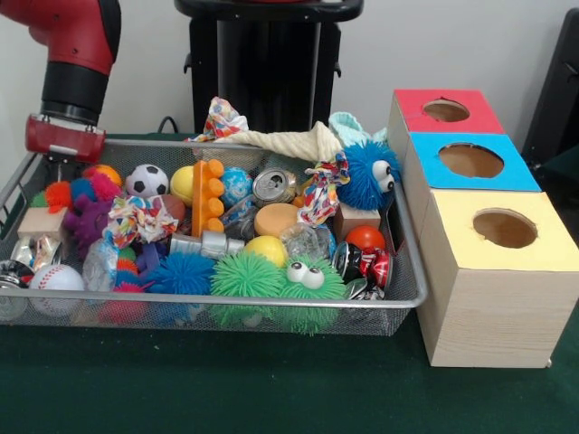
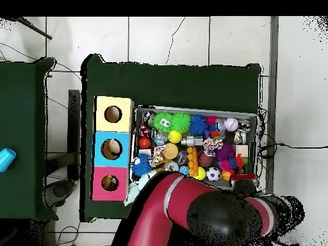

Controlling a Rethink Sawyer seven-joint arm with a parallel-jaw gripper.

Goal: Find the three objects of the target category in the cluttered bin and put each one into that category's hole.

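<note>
Toys fill the wire bin [image 1: 409, 271] on the green table [image 1: 181, 389]. At the bin's left end the gripper [image 1: 60, 161] is held over an orange spiky ball [image 1: 58, 193] and a wooden block [image 1: 42, 221]; whether the jaws are open cannot be told. A soccer ball [image 1: 147, 180], a crushed can [image 1: 272, 185] and a green fuzzy toy [image 1: 308, 280] are seen further along. Red [image 1: 446, 110], blue [image 1: 471, 160] and yellow holes [image 1: 504, 228] are set beside the bin's right end.
</note>
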